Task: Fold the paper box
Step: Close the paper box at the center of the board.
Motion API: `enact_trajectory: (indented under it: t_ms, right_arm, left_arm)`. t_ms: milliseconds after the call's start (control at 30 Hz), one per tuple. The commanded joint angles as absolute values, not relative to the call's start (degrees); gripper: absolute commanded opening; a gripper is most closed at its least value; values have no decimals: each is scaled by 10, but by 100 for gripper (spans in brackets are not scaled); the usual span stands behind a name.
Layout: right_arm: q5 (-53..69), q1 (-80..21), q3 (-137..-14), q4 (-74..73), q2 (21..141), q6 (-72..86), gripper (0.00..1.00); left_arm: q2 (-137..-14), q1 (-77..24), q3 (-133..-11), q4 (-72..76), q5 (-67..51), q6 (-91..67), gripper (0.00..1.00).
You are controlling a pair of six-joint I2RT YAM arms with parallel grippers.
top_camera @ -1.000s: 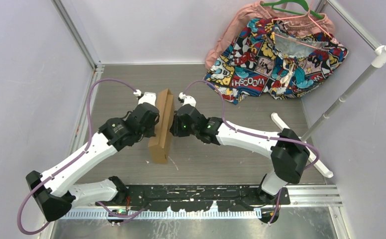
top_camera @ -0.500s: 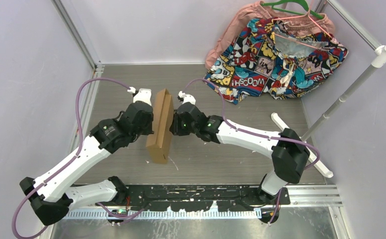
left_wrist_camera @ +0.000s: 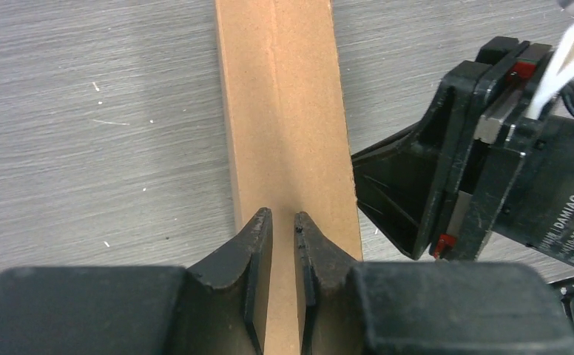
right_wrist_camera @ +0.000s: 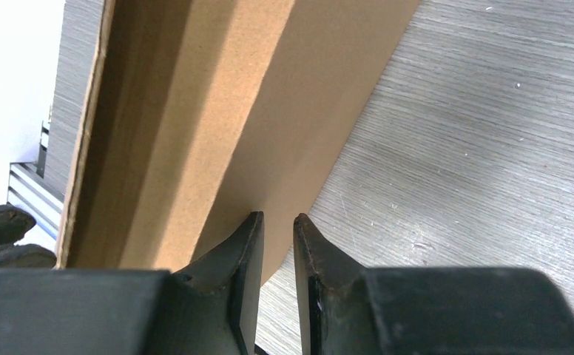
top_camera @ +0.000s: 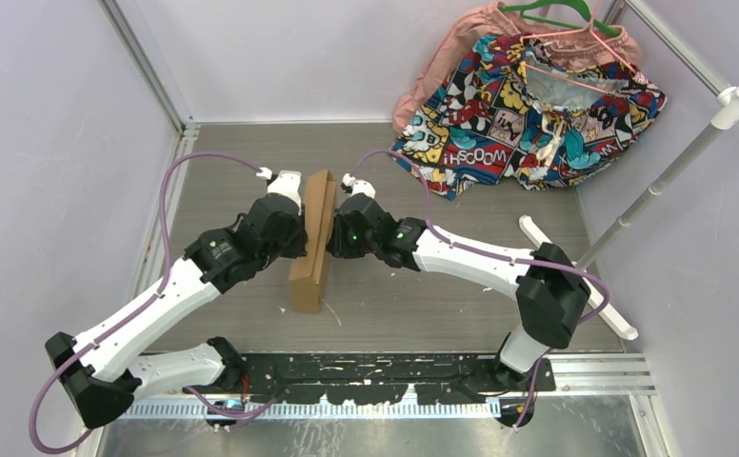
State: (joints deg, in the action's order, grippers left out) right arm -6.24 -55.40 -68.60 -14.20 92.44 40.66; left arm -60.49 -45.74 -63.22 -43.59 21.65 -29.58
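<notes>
Standing on one long edge near the middle of the surface (top_camera: 413,305), the paper box (top_camera: 312,249) leans slightly between our two arms, which meet it from opposite sides. We judge that this pose lets each arm brace one broad face, so the thin shell neither topples nor springs apart while a flap is worked. Our left gripper (left_wrist_camera: 282,222) hangs over the narrow upper side with its jaws a slim slit apart; whether they nip anything we cannot tell. Our right gripper (right_wrist_camera: 278,225) is just as narrow, and a panel's slanting edge runs down to its slit. Again we cannot tell whether it pinches. The box is plain brown corrugated card, matte and faintly grained, with a straight crease along that upper side and a shadowed hollow within. The surface is grey, brushed and speckled.
</notes>
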Motion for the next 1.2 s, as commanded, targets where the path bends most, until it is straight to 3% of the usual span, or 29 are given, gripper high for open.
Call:
enact_trajectory:
  t_ms: [0, 867, 1167]
  right_arm:
    - [-52, -552, -715, -126, 932, 403, 27]
    - [-24, -550, -765, -188, 948, 362, 30]
    - [-8, -470, -837, -262, 911, 272, 34]
  left_arm:
    - [-603, -457, -604, -391, 188, -307, 19]
    - [-625, -457, -486, -362, 183, -335, 16]
    - [-613, -456, -463, -355, 182, -337, 16]
